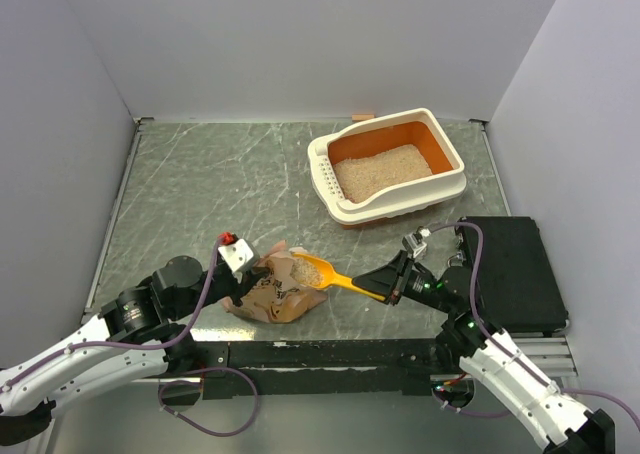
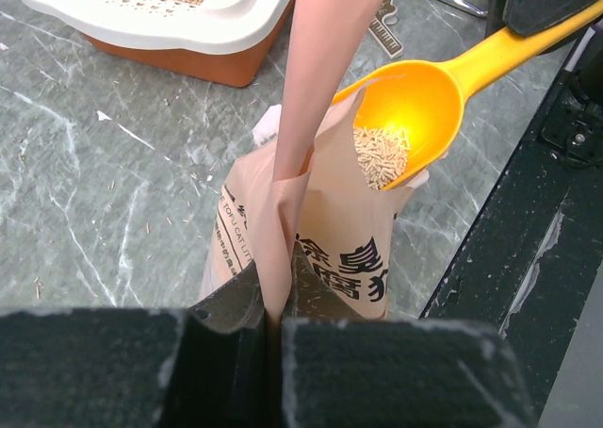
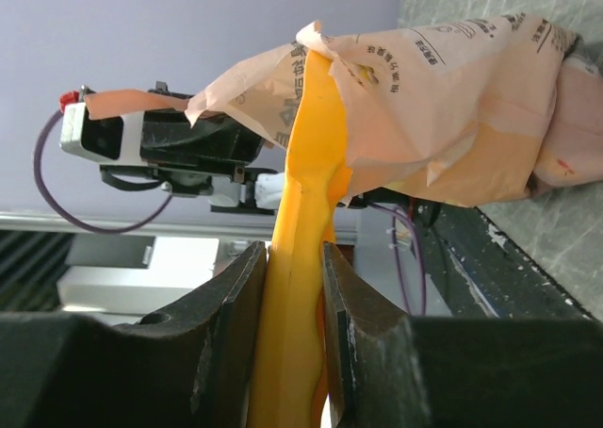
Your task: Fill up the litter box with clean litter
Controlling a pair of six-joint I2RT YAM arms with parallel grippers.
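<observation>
Overhead, you are seeing the litter box (image 1: 392, 210) sitting at 1 o'clock, clean litter (image 1: 382, 172) lying inside. Left wrist: your left gripper (image 2: 273, 326) is pinching the paper bag (image 2: 330, 230). Right wrist: your right gripper (image 3: 294, 287) is clamping the scoop (image 3: 306, 164).

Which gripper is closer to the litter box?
Right. The right gripper, holding the scoop, sits directly in front of the litter box; the left gripper, pinching the bag, is farther off to the left.
</observation>
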